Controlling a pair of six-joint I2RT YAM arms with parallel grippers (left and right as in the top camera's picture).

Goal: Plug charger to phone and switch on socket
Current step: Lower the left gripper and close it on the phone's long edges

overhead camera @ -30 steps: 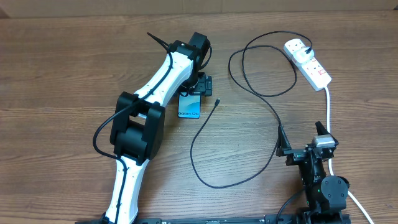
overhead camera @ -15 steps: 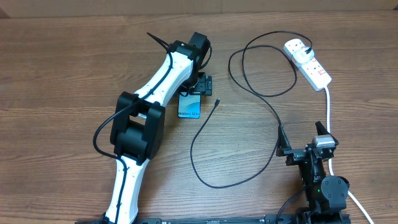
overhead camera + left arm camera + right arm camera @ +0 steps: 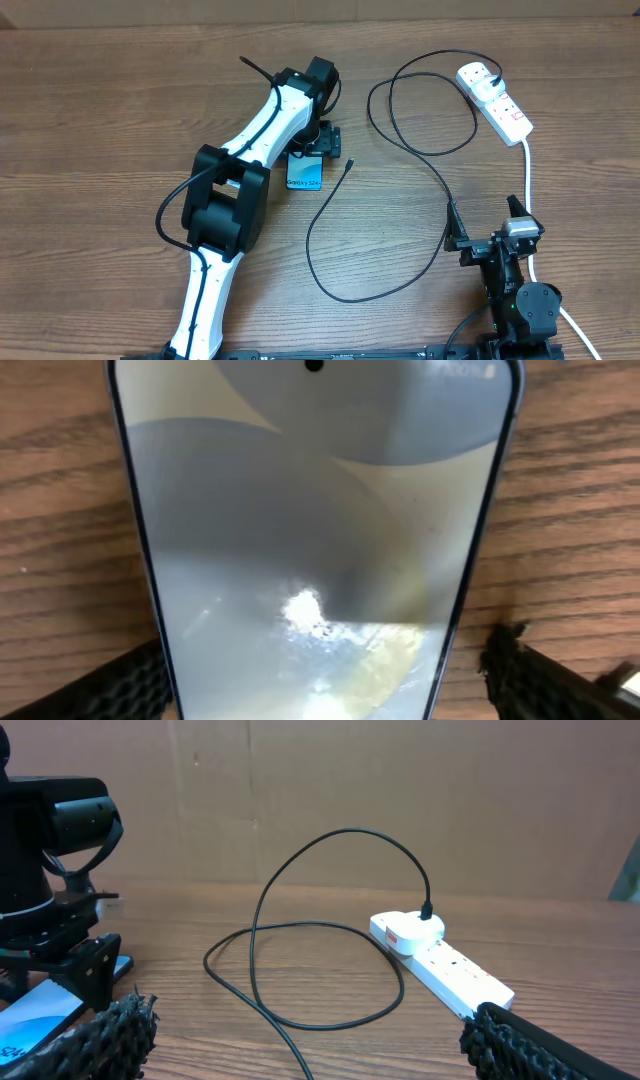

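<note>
Phone (image 3: 305, 172) is laid flat on the worktop (image 3: 120, 120), long axis near to far, its far end straddled by the left claw (image 3: 322, 142), spread wide; the charger (image 3: 349, 164) tip is seen just right; the right claw (image 3: 482, 215), wide and empty, is placed well apart

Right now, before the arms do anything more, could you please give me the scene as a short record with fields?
phone: flat on the table, screen up
left fingers: open, one on each side of the phone, not clamping it
right fingers: open, holding nothing
charger tip: loose on the table beside the phone, apart from it, not plugged in
charger plug: seated in the socket
socket: far right of the table; switch position cannot be told
</note>
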